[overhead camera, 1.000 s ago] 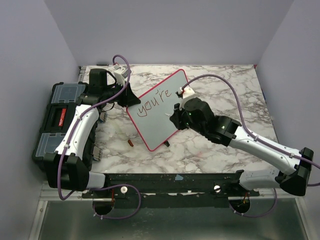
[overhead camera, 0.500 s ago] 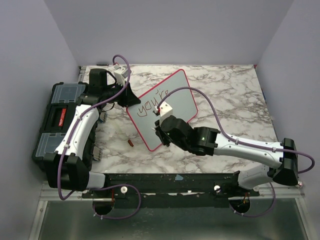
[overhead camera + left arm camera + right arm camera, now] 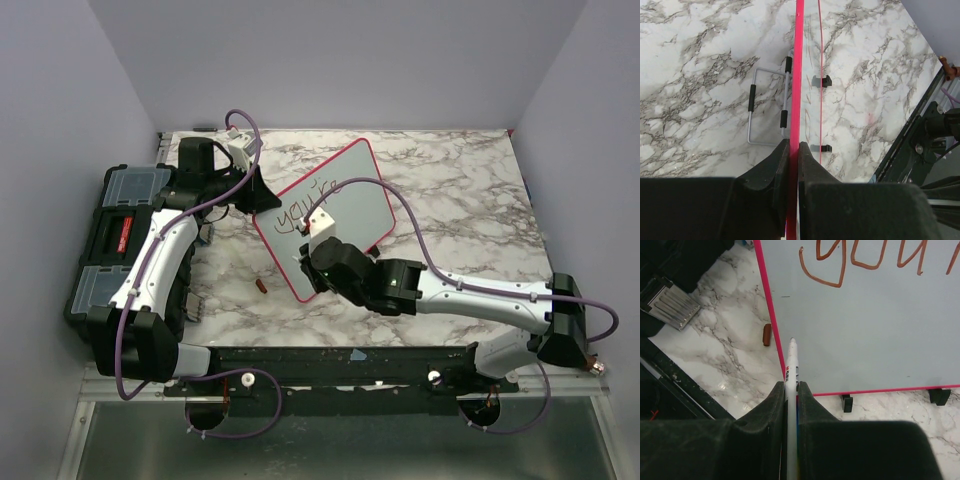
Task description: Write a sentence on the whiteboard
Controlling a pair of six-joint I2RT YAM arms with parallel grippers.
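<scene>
The whiteboard (image 3: pixel 355 200) has a red-pink frame, stands tilted on the marble table and bears "you're" in brown ink. My left gripper (image 3: pixel 252 192) is shut on its left edge; in the left wrist view the pink frame (image 3: pixel 798 75) runs between the shut jaws (image 3: pixel 793 150). My right gripper (image 3: pixel 308 262) is shut on a white marker (image 3: pixel 791 365), its tip close to the board's lower left corner, below the "y" (image 3: pixel 822 265). The board fills the upper right of the right wrist view (image 3: pixel 875 325).
A black toolbox (image 3: pixel 115 235) sits at the left table edge. A small brown marker cap (image 3: pixel 260 286) lies on the marble near the board's lower corner, also in the right wrist view (image 3: pixel 767 334). A wire stand (image 3: pixel 767 107) shows behind the board. The black rail (image 3: pixel 330 360) runs along the near edge.
My right arm has swung left and down along the board, from its middle below "you're" to its lower left corner, still holding the marker. The left arm and board have stayed put.
</scene>
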